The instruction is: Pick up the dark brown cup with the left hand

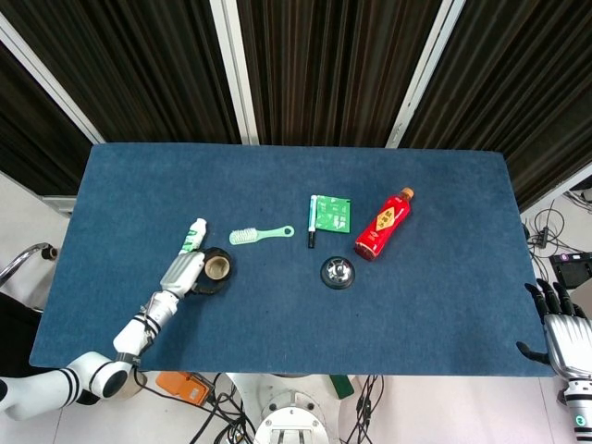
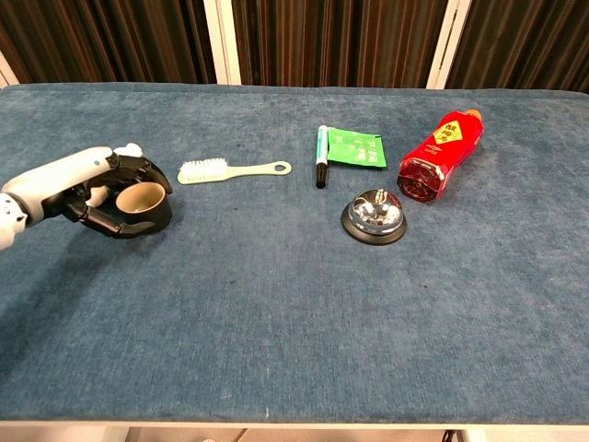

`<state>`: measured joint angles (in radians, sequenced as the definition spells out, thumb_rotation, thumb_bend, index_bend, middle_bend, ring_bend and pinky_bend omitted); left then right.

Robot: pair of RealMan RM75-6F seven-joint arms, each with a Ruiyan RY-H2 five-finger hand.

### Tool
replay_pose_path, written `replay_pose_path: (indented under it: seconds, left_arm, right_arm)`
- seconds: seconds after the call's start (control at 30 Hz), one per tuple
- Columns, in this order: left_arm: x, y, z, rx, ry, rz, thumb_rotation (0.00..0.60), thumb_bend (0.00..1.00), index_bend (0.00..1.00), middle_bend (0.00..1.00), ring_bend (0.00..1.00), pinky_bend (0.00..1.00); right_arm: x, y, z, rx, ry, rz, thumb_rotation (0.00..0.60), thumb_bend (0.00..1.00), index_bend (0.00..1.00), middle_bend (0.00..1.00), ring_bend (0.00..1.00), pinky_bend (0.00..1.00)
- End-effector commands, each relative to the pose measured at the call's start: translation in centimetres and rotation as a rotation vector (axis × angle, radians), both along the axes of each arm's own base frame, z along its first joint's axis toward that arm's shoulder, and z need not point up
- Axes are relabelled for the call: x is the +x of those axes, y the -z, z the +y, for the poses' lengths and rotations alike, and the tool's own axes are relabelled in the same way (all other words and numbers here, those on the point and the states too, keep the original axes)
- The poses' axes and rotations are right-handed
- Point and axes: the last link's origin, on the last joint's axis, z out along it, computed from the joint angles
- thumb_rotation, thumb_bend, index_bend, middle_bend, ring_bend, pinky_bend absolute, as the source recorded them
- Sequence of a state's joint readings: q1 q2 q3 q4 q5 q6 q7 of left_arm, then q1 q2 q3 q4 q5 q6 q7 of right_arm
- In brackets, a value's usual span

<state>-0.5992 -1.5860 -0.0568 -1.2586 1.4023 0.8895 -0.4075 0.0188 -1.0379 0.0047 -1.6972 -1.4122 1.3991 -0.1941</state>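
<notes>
The dark brown cup (image 1: 218,269) (image 2: 144,204) stands on the blue table at the left, its tan inside showing. My left hand (image 1: 185,275) (image 2: 86,185) reaches it from the left; the fingers curl over its far side and the thumb wraps its near side, touching the wall. The cup's base still looks to be on the cloth. My right hand (image 1: 561,331) hangs off the table's right front corner, fingers apart and holding nothing; only the head view shows it.
A white bottle with a green label (image 1: 195,237) lies just behind my left hand. To the cup's right lie a mint brush (image 2: 232,169), a marker (image 2: 321,155) on a green packet (image 2: 357,147), a service bell (image 2: 374,217) and a red bottle (image 2: 440,155).
</notes>
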Motion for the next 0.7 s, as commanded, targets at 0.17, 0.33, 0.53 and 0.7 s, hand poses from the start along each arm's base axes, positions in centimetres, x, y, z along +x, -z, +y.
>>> replay_pose_path:
  seconds: [0.17, 0.33, 0.53, 0.7]
  left_arm:
    - [0.8, -1.4, 0.1, 0.028, 0.039, -0.015, 0.6, 0.37, 0.45, 0.45, 0.39, 0.43]
    - [2.9, -3.3, 0.5, 0.055, 0.106, -0.007, 0.6, 0.37, 0.45, 0.45, 0.39, 0.43]
    - [6.1, -6.4, 2.0, 0.095, 0.163, 0.013, 0.6, 0.37, 0.45, 0.45, 0.39, 0.43]
    - [9.3, -10.1, 3.5, 0.125, 0.195, -0.003, 0.6, 0.37, 0.45, 0.45, 0.39, 0.43]
  right_arm:
    - [0.0, 0.0, 0.0, 0.0, 0.001, 0.001, 0.6, 0.29, 0.18, 0.12, 0.09, 0.33]
    - [0.0, 0.0, 0.0, -0.001, 0.001, 0.0, 0.6, 0.29, 0.18, 0.12, 0.09, 0.34]
    - [0.1, 0.1, 0.0, -0.007, 0.0, -0.004, 0.6, 0.29, 0.18, 0.12, 0.09, 0.34]
    - [0.2, 0.2, -0.1, -0.009, -0.001, -0.002, 0.6, 0.29, 0.18, 0.12, 0.09, 0.34]
